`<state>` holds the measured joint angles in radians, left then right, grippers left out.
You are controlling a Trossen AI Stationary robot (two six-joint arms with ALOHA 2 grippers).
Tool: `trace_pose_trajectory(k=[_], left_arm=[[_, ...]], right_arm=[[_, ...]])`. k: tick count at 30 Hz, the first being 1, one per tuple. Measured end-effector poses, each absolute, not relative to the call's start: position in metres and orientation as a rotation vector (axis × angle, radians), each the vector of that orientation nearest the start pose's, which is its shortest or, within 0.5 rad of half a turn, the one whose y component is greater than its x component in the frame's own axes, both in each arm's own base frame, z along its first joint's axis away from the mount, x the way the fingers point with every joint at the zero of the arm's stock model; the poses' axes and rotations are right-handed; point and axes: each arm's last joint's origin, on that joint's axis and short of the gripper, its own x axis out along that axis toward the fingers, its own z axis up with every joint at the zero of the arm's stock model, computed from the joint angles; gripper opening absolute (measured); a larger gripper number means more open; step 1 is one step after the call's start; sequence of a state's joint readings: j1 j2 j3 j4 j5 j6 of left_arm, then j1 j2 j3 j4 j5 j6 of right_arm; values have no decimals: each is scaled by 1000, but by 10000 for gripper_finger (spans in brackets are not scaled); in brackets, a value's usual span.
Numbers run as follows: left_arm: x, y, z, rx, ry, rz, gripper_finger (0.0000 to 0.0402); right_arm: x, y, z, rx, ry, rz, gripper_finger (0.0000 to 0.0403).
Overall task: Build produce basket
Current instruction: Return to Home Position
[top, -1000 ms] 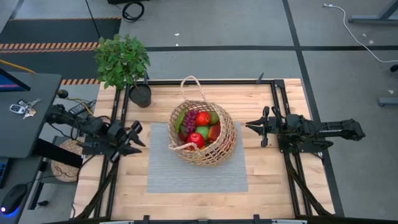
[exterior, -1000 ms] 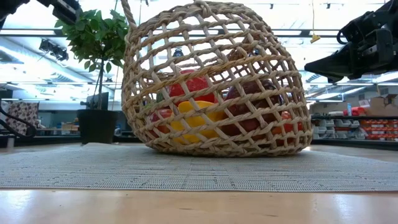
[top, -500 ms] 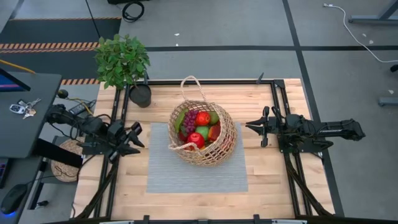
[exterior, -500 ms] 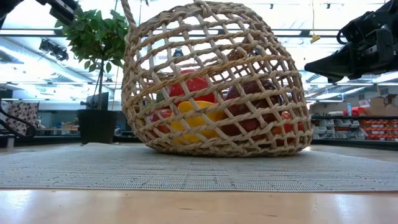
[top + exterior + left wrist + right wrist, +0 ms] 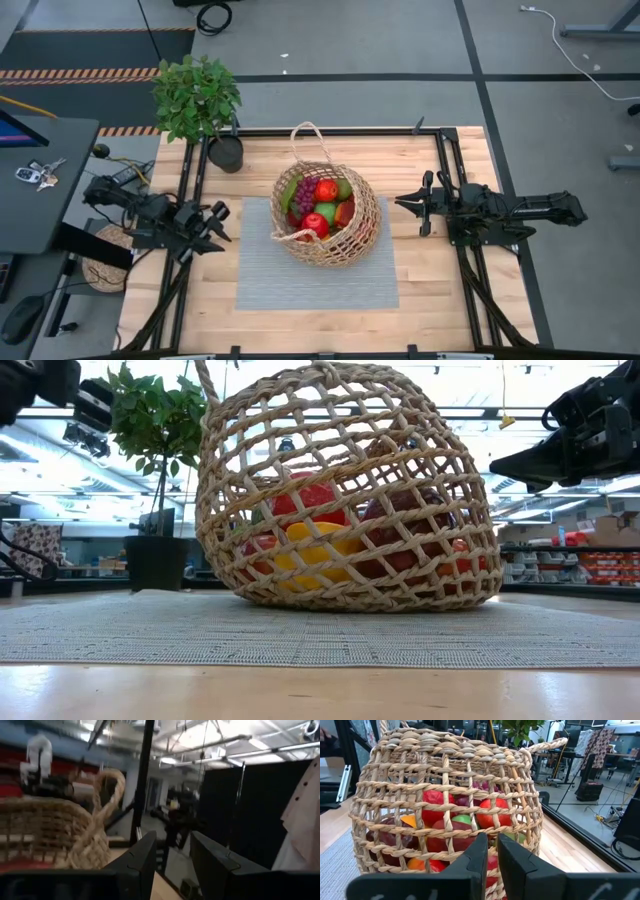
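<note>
The tan wicker basket [image 5: 345, 238] stands on a grey mat [image 5: 265, 280] mid-table, leaning a little, its looped handle [image 5: 310, 133] toward the far edge. The produce [image 5: 318, 205] lies inside: red apples, purple grapes and green pieces, with a yellow piece [image 5: 315, 550] showing through the weave. My left gripper [image 5: 217, 222] is open and empty, left of the mat and level with the basket. My right gripper [image 5: 399, 202] is empty, right of the basket, pointing at it [image 5: 445, 785] with its fingers almost together.
A leafy potted plant [image 5: 195, 95] in a black pot [image 5: 227, 153] stands at the table's far left corner. Black frame rails [image 5: 448, 170] run along both sides. Bare wood lies in front of the mat and beside the basket.
My left gripper has come down a little. The basket and the produce have not moved.
</note>
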<state>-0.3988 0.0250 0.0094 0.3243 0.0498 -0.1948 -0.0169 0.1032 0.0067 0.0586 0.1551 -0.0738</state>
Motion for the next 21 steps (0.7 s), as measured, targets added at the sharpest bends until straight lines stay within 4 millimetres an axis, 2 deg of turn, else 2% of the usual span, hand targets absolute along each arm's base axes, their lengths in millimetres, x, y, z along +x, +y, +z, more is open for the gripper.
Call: trace_pose_trajectory(k=[7, 14, 21], left_arm=[[85, -38, 194, -183, -261, -473, 130], [86, -36, 193, 32, -300, -416, 127], [86, -36, 193, 66, -308, -411, 132]], right_arm=[[103, -6, 163, -76, 43, -170, 50], [103, -6, 163, -76, 43, -170, 50], [103, -6, 163, -76, 43, -170, 50]])
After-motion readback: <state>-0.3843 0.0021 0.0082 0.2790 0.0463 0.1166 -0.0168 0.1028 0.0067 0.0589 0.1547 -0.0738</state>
